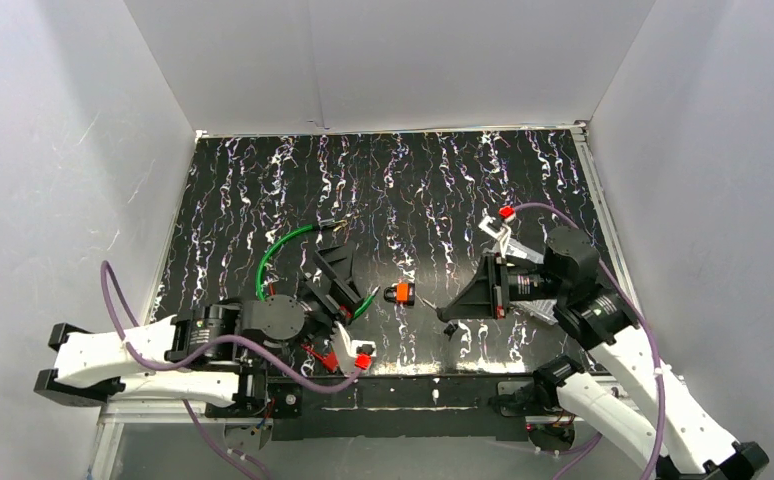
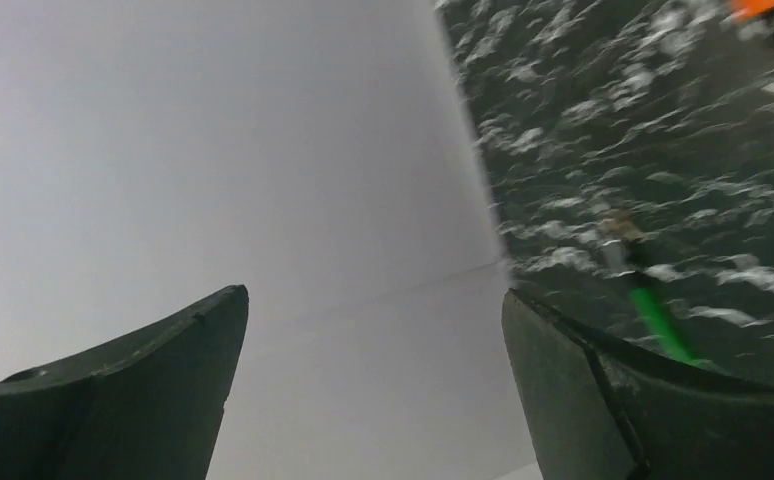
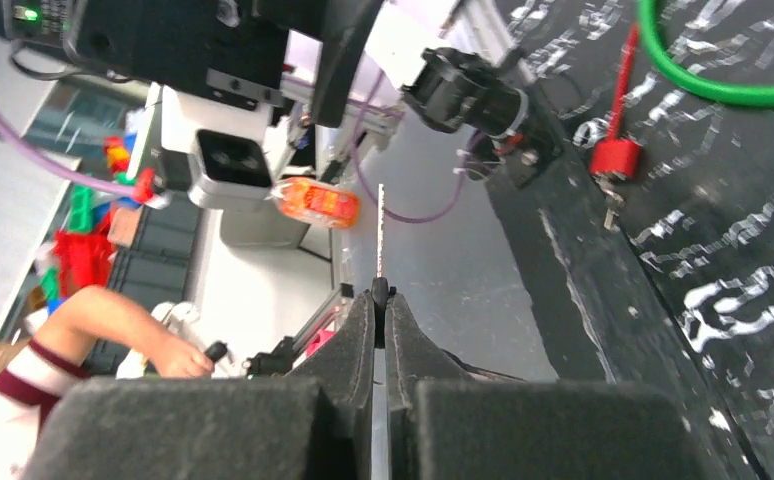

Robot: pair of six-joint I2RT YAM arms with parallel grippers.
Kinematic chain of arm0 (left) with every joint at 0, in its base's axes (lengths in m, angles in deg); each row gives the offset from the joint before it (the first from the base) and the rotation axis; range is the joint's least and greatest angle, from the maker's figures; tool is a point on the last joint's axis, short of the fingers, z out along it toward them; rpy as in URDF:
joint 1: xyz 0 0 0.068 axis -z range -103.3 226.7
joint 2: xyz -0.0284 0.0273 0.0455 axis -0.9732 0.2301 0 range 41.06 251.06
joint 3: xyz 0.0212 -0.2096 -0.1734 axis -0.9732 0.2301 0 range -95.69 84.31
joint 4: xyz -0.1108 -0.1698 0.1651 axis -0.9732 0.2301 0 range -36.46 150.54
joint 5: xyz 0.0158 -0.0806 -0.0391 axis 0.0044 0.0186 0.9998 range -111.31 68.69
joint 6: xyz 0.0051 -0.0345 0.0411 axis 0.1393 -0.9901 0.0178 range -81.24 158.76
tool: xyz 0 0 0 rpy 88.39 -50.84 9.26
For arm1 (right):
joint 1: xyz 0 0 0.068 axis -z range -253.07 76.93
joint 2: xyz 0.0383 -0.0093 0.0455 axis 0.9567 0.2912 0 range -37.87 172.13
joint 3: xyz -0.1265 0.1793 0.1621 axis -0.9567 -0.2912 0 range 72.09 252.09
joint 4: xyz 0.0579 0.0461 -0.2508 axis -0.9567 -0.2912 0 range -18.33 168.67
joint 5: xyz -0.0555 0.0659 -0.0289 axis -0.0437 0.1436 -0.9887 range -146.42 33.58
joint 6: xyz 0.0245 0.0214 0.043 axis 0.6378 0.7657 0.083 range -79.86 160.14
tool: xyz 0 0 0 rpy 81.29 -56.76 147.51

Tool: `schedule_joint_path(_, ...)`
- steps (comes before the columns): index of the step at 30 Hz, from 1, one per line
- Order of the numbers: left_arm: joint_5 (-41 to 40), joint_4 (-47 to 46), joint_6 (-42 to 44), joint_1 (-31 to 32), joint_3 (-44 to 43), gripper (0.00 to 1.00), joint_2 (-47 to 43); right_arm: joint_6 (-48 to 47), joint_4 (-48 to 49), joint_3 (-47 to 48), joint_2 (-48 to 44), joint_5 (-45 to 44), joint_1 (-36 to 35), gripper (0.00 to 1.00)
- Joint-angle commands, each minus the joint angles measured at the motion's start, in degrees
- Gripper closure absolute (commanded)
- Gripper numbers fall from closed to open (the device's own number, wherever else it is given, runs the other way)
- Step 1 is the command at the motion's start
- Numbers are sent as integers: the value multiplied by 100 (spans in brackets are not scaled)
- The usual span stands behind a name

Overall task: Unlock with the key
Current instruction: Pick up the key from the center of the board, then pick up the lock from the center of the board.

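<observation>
Key (image 3: 381,235) pinched in right end effector (image 3: 381,296), tip toward padlock (image 1: 400,293); left end effector (image 2: 373,295) spread wide.

In the left wrist view the orange lock (image 2: 763,8) is blurred and cut off at the top edge, and the green cable (image 2: 660,322) disappears behind a finger (image 2: 603,400) of the left hand (image 2: 375,320). The right wrist view shows the key (image 3: 380,235) only edge-on, its head buried in the right hand (image 3: 380,292).
</observation>
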Motion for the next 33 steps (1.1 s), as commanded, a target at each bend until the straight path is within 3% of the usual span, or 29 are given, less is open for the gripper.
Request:
schedule_joint_path(1, 2480, 1568, -3061, -975, 161, 2, 9, -679, -1342, 340, -557, -498, 94, 99)
schedule_joint_path(6, 4741, 1192, -3768, -2831, 262, 2, 1202, -668, -1869, 358, -1059, -932, 104, 99)
schedule_joint_path(14, 6442, 251, -3620, -4237, 317, 2, 2993, -794, -2590, 525, -1383, -1358, 114, 99)
schedule_joint_path(18, 7203, -366, -3178, -4345, 389, 2, 3665, -904, -2854, 445, -1522, -1506, 129, 99)
schedule_joint_path(22, 7490, -399, -3238, -4347, -218, 2, 4654, -953, -2887, 440, -1536, -1616, 140, 99)
schedule_joint_path(26, 7608, -498, -3236, -4351, -757, 2, 5449, -1020, -2897, 454, -1531, -1661, 149, 99)
schedule_joint_path(33, 7458, -849, -3298, -4363, -1041, 2, 5963, -1030, -3009, 506, -1642, -1662, 156, 99)
